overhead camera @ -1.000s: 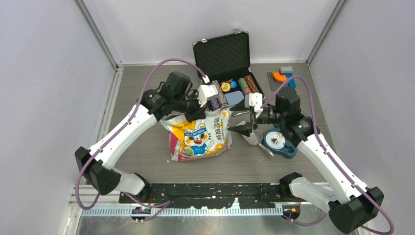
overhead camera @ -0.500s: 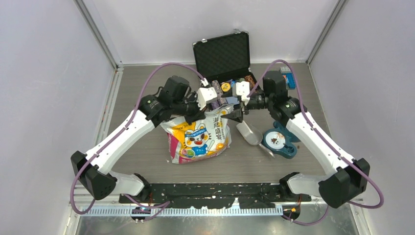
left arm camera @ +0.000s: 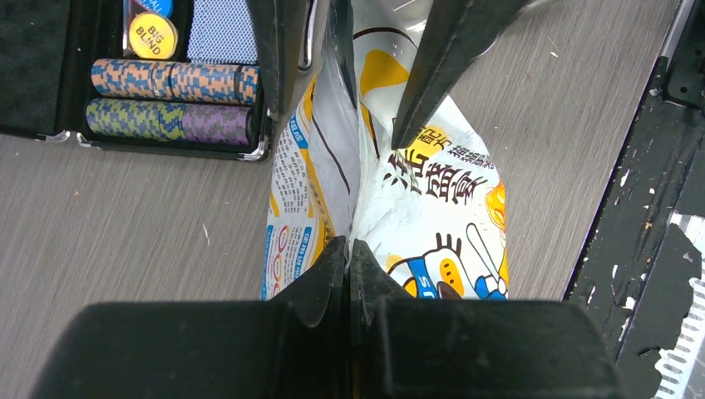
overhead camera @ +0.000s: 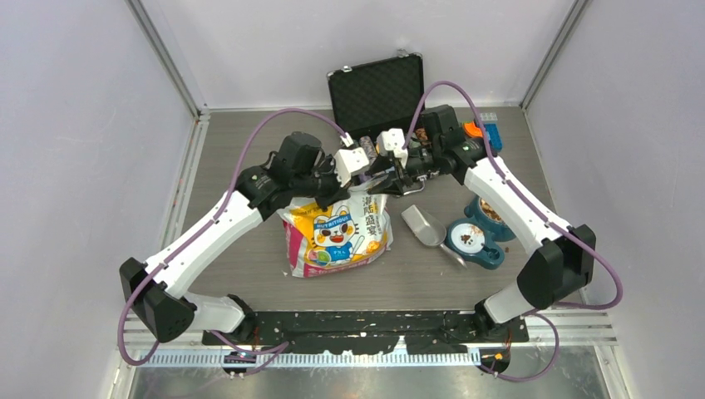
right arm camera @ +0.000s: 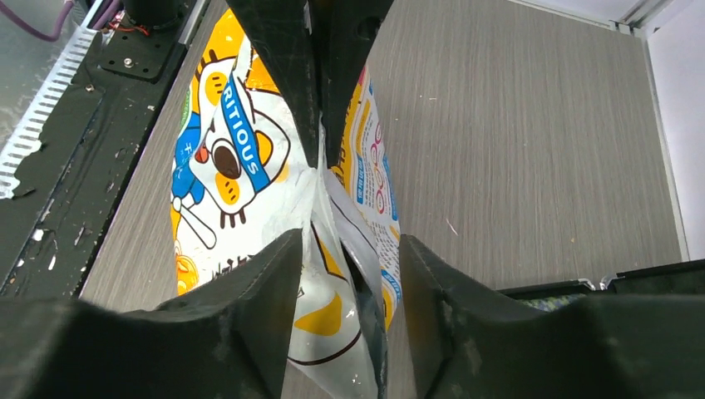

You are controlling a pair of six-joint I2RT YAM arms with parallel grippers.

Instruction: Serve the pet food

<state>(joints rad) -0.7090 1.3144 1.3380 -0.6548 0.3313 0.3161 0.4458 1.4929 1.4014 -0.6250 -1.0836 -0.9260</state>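
White bag (overhead camera: 337,237): top edge between both sets of jaws.
Left gripper (left arm camera: 349,248): pinched tight on bag edge.
Right gripper (right arm camera: 351,243): jaws apart, straddling bag edge.
Kibble (overhead camera: 469,238): in bowl (overhead camera: 482,256), well right of jaws.

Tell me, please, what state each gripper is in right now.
Left gripper: closed, pinching the bag's top edge.
Right gripper: open, jaws either side of the bag's edge, not gripping.

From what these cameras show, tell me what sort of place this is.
Probably a robot test cell, not a home: plain walls on metal posts box in the table, with unrelated props staged together, a bag and a poker case.
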